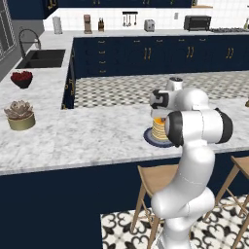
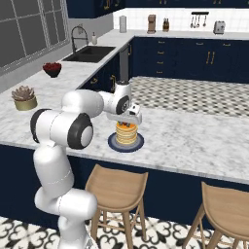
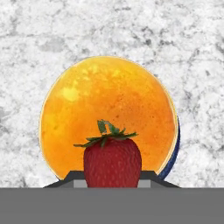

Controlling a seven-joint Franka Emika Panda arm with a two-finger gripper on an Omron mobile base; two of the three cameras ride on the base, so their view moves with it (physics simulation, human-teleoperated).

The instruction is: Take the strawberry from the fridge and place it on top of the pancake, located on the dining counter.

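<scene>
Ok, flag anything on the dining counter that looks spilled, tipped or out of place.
Nothing stands out. The pancake stack sits level on its plate on the dining counter, the strawberry is held in the pincer above it, and the succulent pot and the fruit bowl stand upright.

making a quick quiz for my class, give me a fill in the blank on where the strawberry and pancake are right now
1. The tool is shut on the ____.
2. The strawberry hangs directly above the ____.
3. The pancake sits on a small dark ____.
4. The plate rests on a counter with a ____ top.

Missing words: strawberry; pancake; plate; marble
</scene>
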